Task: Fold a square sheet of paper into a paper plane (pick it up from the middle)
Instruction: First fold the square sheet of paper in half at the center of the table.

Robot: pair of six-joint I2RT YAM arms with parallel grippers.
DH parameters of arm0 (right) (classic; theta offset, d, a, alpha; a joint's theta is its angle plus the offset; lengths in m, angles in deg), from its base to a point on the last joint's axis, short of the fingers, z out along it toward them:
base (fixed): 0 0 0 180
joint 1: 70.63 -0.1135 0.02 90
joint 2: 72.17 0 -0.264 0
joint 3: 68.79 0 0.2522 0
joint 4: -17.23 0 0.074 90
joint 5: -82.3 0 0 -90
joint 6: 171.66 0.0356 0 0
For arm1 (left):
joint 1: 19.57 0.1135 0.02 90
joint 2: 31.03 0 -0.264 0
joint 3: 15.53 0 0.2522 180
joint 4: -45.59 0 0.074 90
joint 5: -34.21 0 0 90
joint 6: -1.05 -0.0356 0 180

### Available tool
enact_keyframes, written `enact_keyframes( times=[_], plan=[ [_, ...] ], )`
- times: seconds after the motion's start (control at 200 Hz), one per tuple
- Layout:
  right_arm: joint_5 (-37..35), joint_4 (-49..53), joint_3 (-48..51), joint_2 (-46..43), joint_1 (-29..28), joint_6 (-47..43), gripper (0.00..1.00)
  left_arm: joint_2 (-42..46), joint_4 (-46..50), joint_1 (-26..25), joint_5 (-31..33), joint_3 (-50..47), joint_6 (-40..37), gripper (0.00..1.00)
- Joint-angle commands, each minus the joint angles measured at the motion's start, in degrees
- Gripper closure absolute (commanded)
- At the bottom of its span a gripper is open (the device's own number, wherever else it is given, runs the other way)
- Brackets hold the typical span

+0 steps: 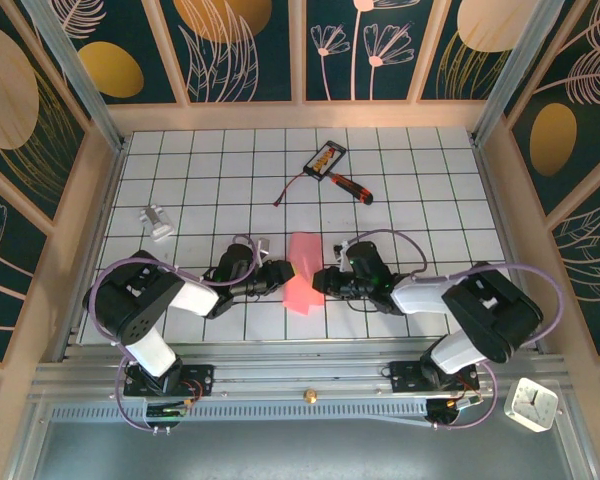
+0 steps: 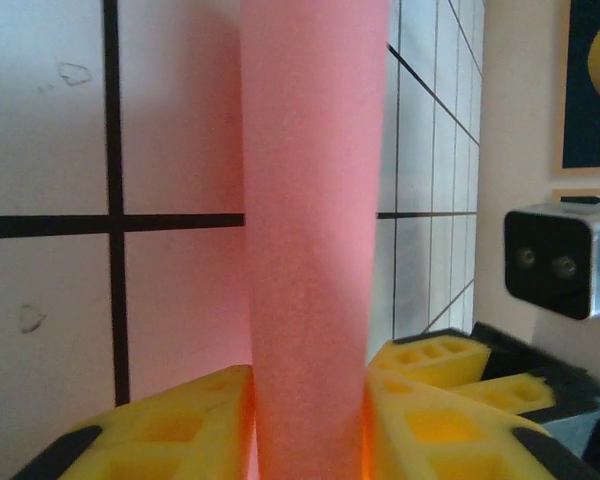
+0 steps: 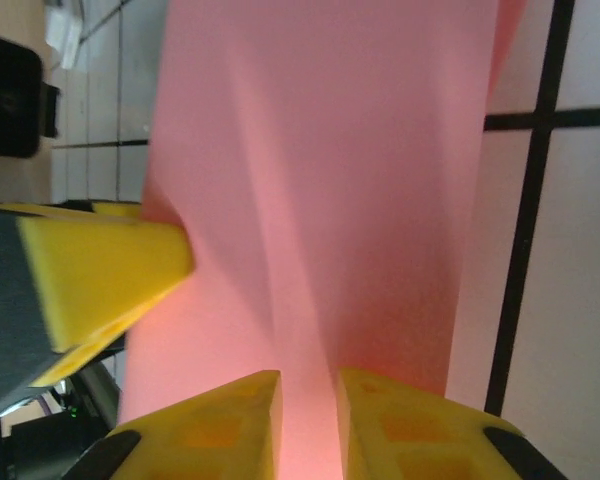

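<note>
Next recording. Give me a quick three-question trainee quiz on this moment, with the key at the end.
1. The left gripper and the right gripper meet at the pink paper. Which is shut on it? A) left only B) right only C) both D) neither
2. True or false: the screwdriver lies between the two grippers.
3. Fill in: the small white clock stands beside the base of the ____ arm.

Key: 1 D. Each wrist view shows a gap between the yellow fingers. 2 False. It lies at the far side of the table, apart from both grippers. 3 right.
</note>
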Motion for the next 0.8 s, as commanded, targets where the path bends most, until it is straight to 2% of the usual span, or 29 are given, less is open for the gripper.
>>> enact_keyframes(
  times=[0.0, 0.33, 0.47, 0.651, 0.796],
  plan=[
    [-3.26, -5.73, 0.41, 2.52, -1.93, 3.70, 0.81, 1.09, 4.64, -0.16, 1.95, 0.47, -2.69, 0.61],
    [-6.06, -8.43, 1.66, 4.87, -4.56, 6.84, 0.85, 5.55, 29.05, -0.81, 6.85, 7.10, -10.21, 0.32],
    [-5.98, -9.74, 2.08, 5.50, -4.66, 7.59, 0.86, 5.61, 38.45, -2.26, 9.12, 10.98, -14.35, 0.24],
    [-5.89, -11.37, 2.59, 6.32, -4.83, 8.46, 0.87, 5.86, 46.99, -4.06, 12.38, 14.84, -18.25, 0.21],
    [-6.05, -11.49, 2.61, 6.57, -4.84, 8.57, 0.88, 3.72, 52.85, -5.72, 14.67, 18.68, -20.62, 0.25]
  ],
)
